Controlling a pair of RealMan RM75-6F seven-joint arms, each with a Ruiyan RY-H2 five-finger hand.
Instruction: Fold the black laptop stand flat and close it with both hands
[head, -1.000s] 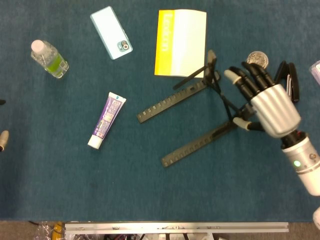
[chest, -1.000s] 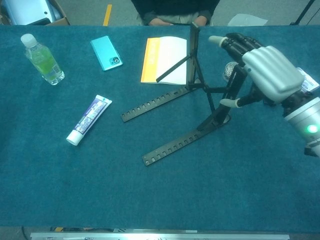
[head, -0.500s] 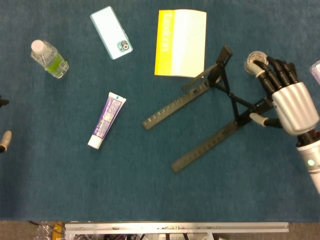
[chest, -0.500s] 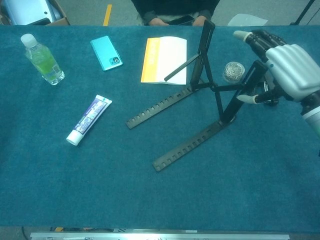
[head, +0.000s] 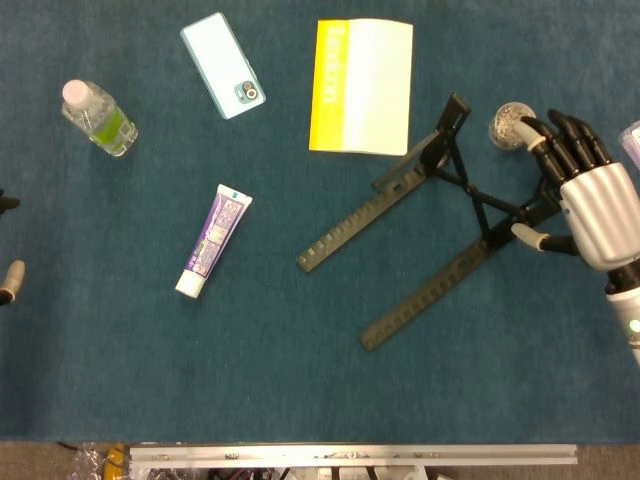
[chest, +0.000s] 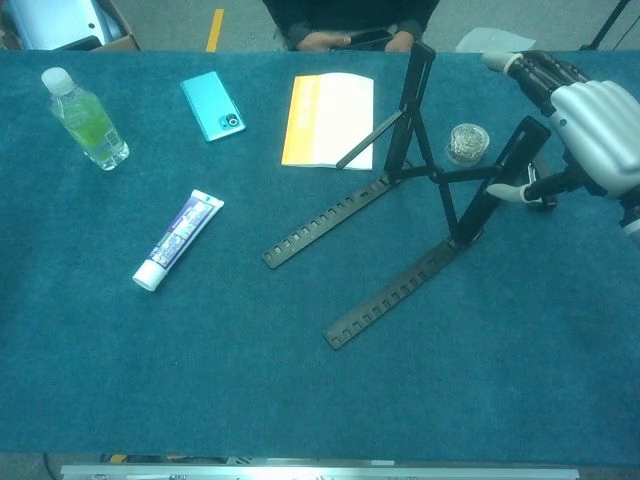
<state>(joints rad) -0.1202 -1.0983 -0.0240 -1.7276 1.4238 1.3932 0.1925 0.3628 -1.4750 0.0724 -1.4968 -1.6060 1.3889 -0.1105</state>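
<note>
The black laptop stand (head: 428, 296) stands unfolded on the blue cloth at the right, its two notched rails running down-left and its crossed struts (chest: 440, 176) raised. My right hand (head: 596, 214) is open at the stand's right upright, fingers past its top and thumb against its side; the chest view shows this hand (chest: 598, 128) at the right edge. Of my left hand (head: 8, 280) only fingertips show at the left edge of the head view, far from the stand.
A yellow-and-white booklet (head: 362, 86) lies just behind the stand. A small round jar (head: 509, 121) sits by my right fingers. Further left are a teal phone (head: 223, 65), a toothpaste tube (head: 213, 241) and a water bottle (head: 100, 118). A person's hands (chest: 350, 38) rest at the far edge.
My right hand has moved right, dragging the stand with it away from the toothpaste. The left fingertips stay at the left edge.
</note>
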